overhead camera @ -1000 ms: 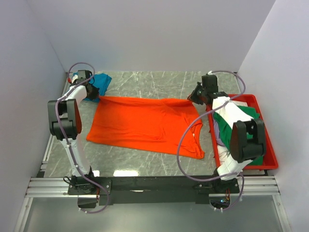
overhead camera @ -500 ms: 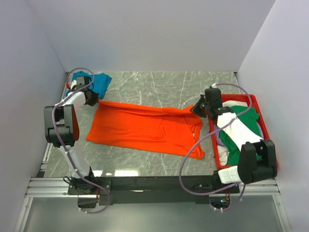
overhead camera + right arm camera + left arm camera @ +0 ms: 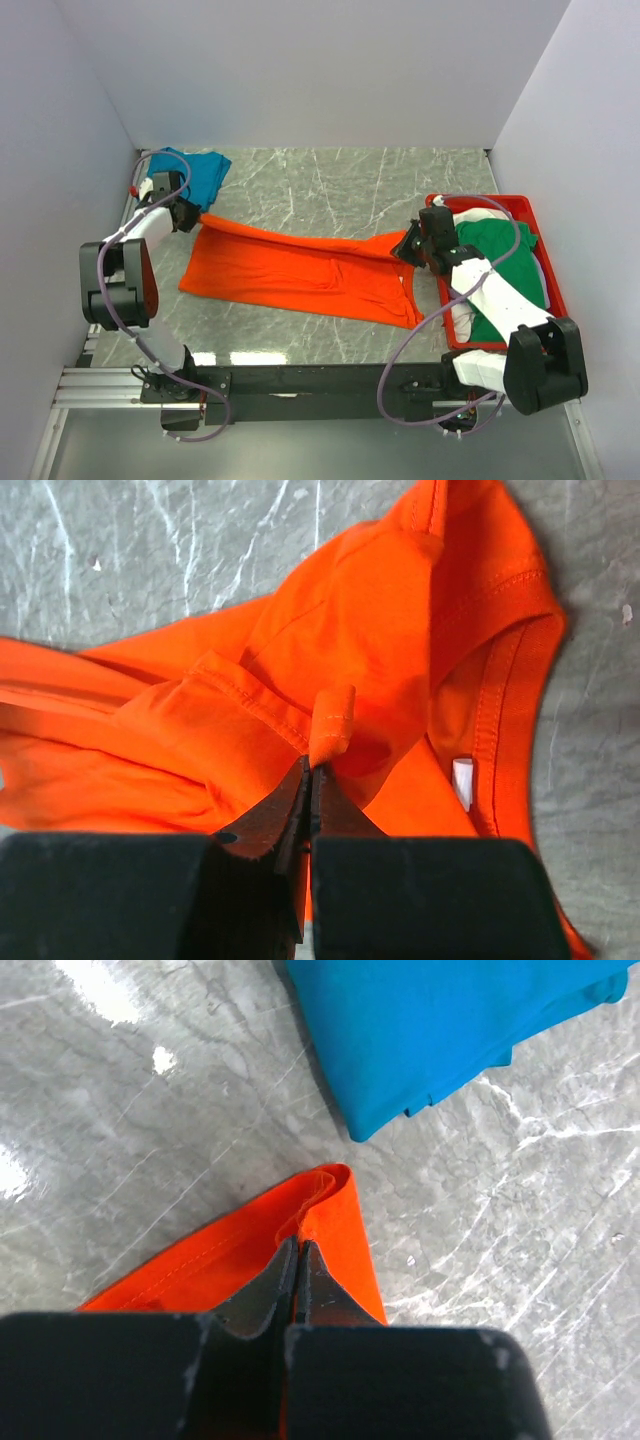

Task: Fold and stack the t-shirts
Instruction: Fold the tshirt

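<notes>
Far left, we see teal t-shirt (image 3: 203, 172) folded on table (image 3: 330, 180), near left gripper (image 3: 298, 1256). Left gripper pinched together on corner of orange t-shirt (image 3: 300, 268). Shirt lies mid-table, far edge lifted. Right gripper (image 3: 309, 772) clamped on shirt's opposite corner, beside red tray (image 3: 520, 201). We see green t-shirt (image 3: 495, 241) inside.

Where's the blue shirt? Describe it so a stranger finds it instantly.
Go to the far left corner of the marble table, just beyond the left gripper. The blue shirt lies there as a compact folded bundle. Unlike the orange shirt, pinched by that gripper and the right gripper, or the green shirt in the red tray, no gripper holds it.
</notes>
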Tool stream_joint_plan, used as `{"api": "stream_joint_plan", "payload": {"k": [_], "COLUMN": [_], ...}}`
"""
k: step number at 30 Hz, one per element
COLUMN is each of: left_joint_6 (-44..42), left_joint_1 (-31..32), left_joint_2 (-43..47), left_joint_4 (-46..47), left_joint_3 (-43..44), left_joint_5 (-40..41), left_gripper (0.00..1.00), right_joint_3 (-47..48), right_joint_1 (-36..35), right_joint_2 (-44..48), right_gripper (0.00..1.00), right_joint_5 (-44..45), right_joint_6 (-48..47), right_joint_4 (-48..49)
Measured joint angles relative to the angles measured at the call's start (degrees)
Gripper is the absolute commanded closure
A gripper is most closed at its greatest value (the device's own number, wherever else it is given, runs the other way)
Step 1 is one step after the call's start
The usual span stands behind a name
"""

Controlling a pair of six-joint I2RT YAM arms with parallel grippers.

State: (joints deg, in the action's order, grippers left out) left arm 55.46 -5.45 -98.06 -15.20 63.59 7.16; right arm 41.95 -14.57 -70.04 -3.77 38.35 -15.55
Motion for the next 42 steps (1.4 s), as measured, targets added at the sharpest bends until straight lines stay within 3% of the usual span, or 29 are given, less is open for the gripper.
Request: {"api": "stream_joint_plan", "payload": {"k": [35, 38, 42], "left_joint_6": [4.22, 4.61, 5.42], "left_joint_1": [-3.37, -3.41, -3.48], "left_joint_2": [12.11, 13.35, 15.30], "left_joint_4": [4.87, 6.27, 8.46], "left_joint_3": [-18.78, -20.85, -23.43], "left_joint_5": [-3.72, -4.00, -4.31], "left_gripper": [0.99, 0.98, 0.76], "right_joint_3": [-9.16, -10.56, -12.13], "right_joint_1": [-0.70, -0.90, -1.05], "right_joint_2": [8.52, 8.94, 10.25], "right_gripper": [1.00, 0.95, 0.74], "right_joint_5": [-1.44, -2.80, -4.13], "right_joint_6": [0.15, 0.15, -0.09], "right_joint_4": [-0.61, -0.44, -0.39]}}
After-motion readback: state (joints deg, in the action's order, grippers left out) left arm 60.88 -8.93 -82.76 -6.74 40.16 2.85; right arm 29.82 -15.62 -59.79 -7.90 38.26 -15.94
